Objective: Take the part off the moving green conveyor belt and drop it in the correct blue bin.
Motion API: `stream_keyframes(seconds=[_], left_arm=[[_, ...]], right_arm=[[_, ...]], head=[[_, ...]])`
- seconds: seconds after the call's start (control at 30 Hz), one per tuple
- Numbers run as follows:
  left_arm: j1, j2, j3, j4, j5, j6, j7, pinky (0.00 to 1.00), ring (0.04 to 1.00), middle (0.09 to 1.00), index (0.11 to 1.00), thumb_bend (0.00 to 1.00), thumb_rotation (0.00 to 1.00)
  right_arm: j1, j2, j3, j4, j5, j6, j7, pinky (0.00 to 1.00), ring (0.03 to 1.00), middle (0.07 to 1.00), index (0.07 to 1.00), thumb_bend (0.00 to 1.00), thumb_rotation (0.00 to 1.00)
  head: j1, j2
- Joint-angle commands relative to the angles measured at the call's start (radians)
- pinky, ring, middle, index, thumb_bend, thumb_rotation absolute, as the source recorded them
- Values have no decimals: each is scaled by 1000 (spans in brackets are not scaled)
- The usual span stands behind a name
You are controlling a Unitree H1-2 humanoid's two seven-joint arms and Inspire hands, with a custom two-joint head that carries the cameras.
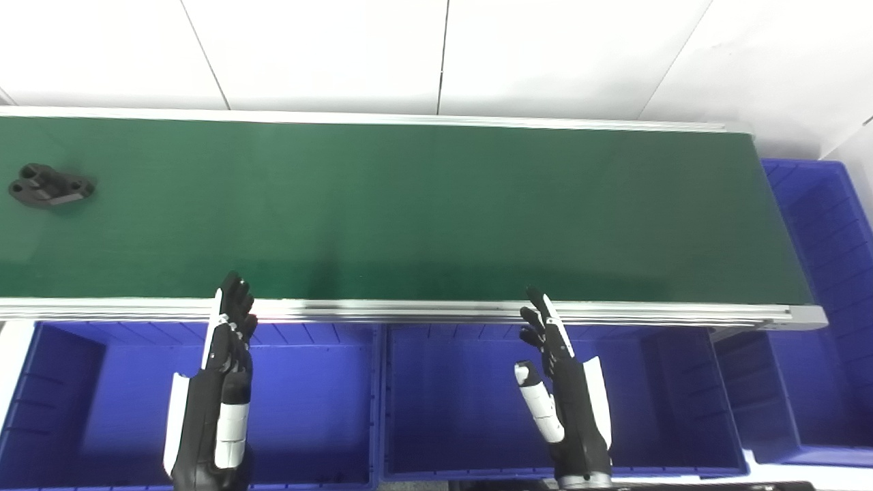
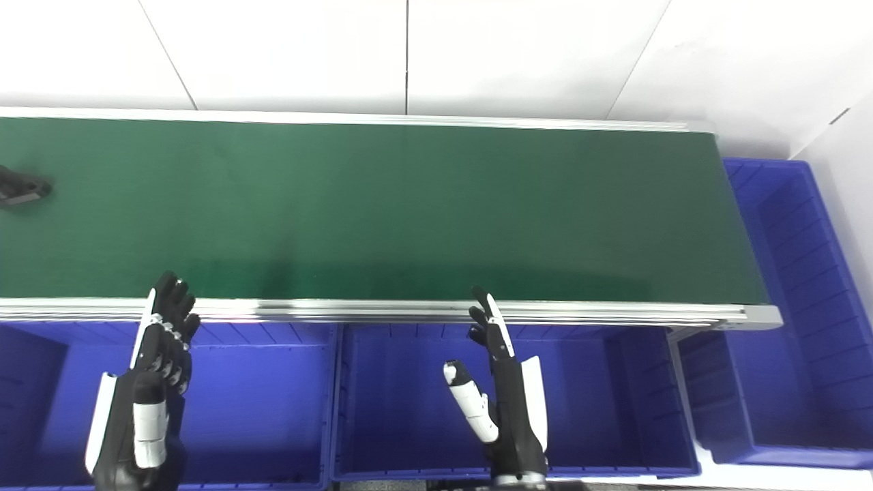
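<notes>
Left eye view, left hand fingers: extended and close together, tips over the near aluminium rail of the conveyor; nothing held.
Left hand: raised above the left blue bin, palm turned edge-on, white thumb segment facing the camera; holds nothing.
Right hand fingers: extended, slightly fanned, tips at the near rail; thumb spread clear to the left; nothing held.
Right hand: raised above the middle blue bin, spread wide and empty.
Part: black moulded bracket with round holes, lying flat on the green conveyor belt at its far left, well apart from both hands.
Belt: runs left to right across the frame, bounded by a far rail and the near rail, ending at right.
Bins: two along the near side below the rail, separated by a divider wall; a third blue bin wraps the belt's right end. Interior contents of all three: none discernible.
Backdrop: white tiled wall beyond the belt.
View difference, left eye: whole part visible; left bin's left wall and a white strip at that edge shown.
View difference, right eye: part cut off by the left frame edge, only its right end showing; more of the end bin's outer right wall shown.
</notes>
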Motion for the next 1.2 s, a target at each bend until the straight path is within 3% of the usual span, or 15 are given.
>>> stream_keyframes(seconds=[0.0, 1.17], left_arm=[[9, 1, 2, -21, -6, -26, -10, 1000, 1000, 1000, 1000, 666, 984], [13, -12, -1, -15, 8, -18, -19, 1000, 1000, 1000, 1000, 691, 988]], right_arm=[[17, 13, 14, -13, 0, -70, -1, 849, 912, 955, 943, 790, 1000], [17, 8, 10, -5, 18, -85, 5, 861, 915, 956, 953, 795, 1000]], head=[[1, 1], [-1, 4]])
